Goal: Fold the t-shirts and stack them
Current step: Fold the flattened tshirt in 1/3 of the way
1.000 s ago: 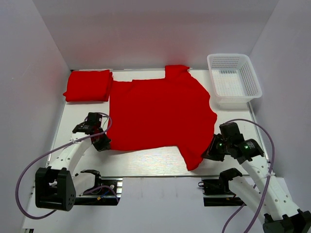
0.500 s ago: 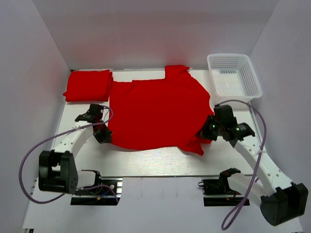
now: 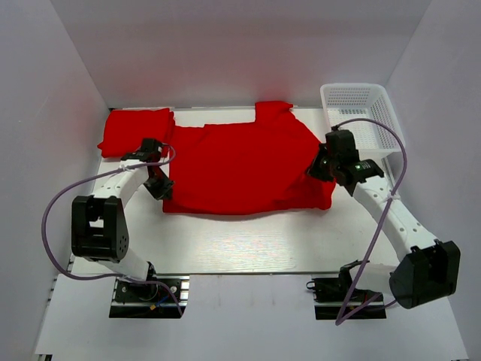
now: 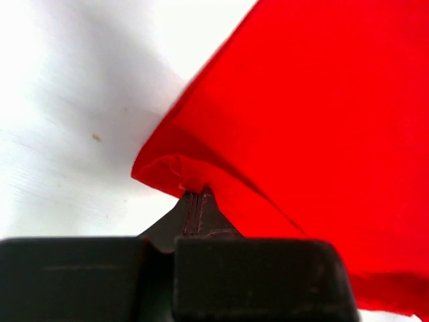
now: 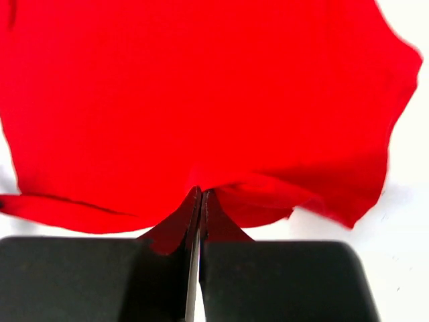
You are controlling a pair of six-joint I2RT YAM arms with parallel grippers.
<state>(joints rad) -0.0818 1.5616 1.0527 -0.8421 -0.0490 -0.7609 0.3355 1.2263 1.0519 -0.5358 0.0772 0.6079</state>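
Two grippers, both clamped on red cloth, work over a white table (image 3: 248,244), whose bare near strip crosses the lower centre of the overhead frame. The left gripper (image 3: 158,186), at centre left, has its jaws pressed together on the left edge of the spread t-shirt (image 3: 240,162). Its wrist view shows a doubled lip of fabric pinched at the tips. The right gripper (image 3: 316,167), at centre right and slightly farther back, likewise pinches the shirt's right edge, with the cloth bunched where the jaws meet. The spread t-shirt lies across the middle of the table with its near side lifted, one sleeve reaching the far edge. A folded t-shirt (image 3: 135,132) rests in the upper left, just beside the spread one. A white mesh basket (image 3: 359,88) stands at the upper right corner.
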